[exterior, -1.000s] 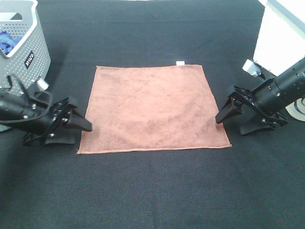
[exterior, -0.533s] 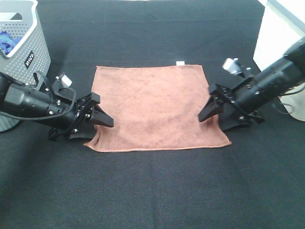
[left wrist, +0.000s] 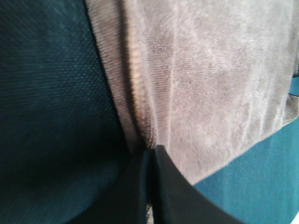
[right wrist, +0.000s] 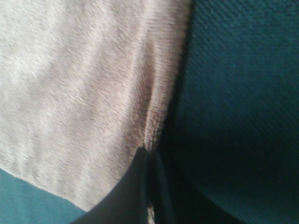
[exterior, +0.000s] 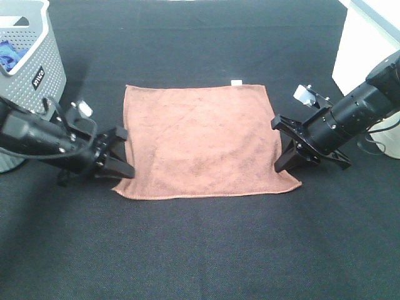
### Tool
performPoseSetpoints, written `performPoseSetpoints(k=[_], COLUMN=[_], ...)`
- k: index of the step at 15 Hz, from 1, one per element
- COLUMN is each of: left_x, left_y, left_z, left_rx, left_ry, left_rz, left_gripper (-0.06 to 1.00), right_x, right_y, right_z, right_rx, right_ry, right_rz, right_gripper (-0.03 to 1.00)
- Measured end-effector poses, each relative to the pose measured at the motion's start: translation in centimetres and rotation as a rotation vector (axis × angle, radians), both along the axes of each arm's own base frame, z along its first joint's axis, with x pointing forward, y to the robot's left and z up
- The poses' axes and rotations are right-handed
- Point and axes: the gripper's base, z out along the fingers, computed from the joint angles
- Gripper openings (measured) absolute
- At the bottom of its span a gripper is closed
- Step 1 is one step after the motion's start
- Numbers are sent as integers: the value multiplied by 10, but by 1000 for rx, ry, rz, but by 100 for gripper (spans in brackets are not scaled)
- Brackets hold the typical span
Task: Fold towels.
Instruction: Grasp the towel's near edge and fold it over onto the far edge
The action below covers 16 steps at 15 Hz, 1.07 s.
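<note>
Black fabric covers the table (exterior: 200, 250). One grey basket (exterior: 37, 75) holding a blue cloth (exterior: 7, 53) stands far left, cut off by the frame. One white box (exterior: 365, 44) sits far right, also cropped. One reddish-brown towel (exterior: 200, 140) lies flat mid-table. My left claw (exterior: 120, 169) and right claw (exterior: 282, 164) each pinch a side edge, fingers pressed together on bunched fabric. Close up, my fingertips are blurred.

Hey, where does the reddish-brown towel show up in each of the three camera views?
Exterior high: the reddish-brown square microfiber towel lies mid-table, unfolded.
Left wrist: it fills much of the frame, edge bunched at the left gripper.
Right wrist: likewise, edge bunched at the right gripper.
Shared landmark: the black textured table cover bordering its stitched edge.
</note>
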Motion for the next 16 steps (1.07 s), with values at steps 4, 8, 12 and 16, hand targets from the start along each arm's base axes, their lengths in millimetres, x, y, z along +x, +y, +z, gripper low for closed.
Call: performPoseSetpoints(k=[4, 8, 12, 16], left_x=[-7, -40, -84, -83], left_y=[9, 13, 19, 19], left_z=[14, 25, 21, 23], left_rx=[38, 54, 84, 86], left_ry=[40, 85, 168, 156], left_rz=[-57, -86, -125, -122], left_gripper=[0, 0, 0, 0], right_x=[-7, -46, -75, -74], right_y=[0, -3, -5, -5], right_z=[19, 17, 19, 24], right_rx=[3, -15, -35, -35], right_ry=[-1, 60, 89, 69], right_rz=[18, 12, 14, 20], right_gripper=[0, 0, 0, 0])
